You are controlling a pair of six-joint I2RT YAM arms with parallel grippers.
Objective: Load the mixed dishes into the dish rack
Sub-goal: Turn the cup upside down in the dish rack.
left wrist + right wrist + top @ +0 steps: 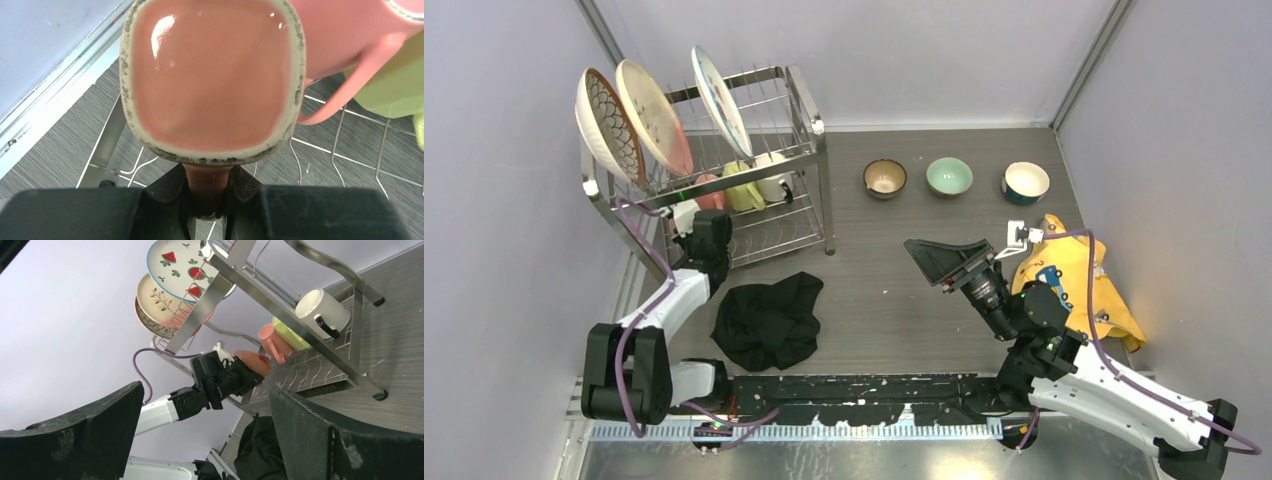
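Silver metal wire and square tube were seen to make up the dish rack (826, 200), set at the far left of the table (874, 300) in the overhead view. Three patterned plates (652, 115) were stood on edge in its upper tier, and a pink mug (709, 192), a yellow mug (742, 188) and a white mug (774, 178) were lodged on the lower tier. A brown bowl (885, 178), a mint-green bowl (949, 176) and a blue bowl (1025, 183) were lined up on the table to the right of the rack. A black cloth (769, 320) and a yellow cloth (1114, 300) were spread nearer the arms. The left arm (674, 295) was bent at the elbow and reached to the rack's near side. The right gripper (949, 245) was held over mid-table, aimed at the rack, its jaws spread wide with nothing between them. In the left wrist view, the left gripper (207, 192) was clamped on the handle of a squarish pink dish (210, 75) with a speckled rim, held above the lower tier's wires, just beside the pink mug. In the right wrist view, that dish was shown at the lower tier's left end; whether it was touching the wires could not be told.
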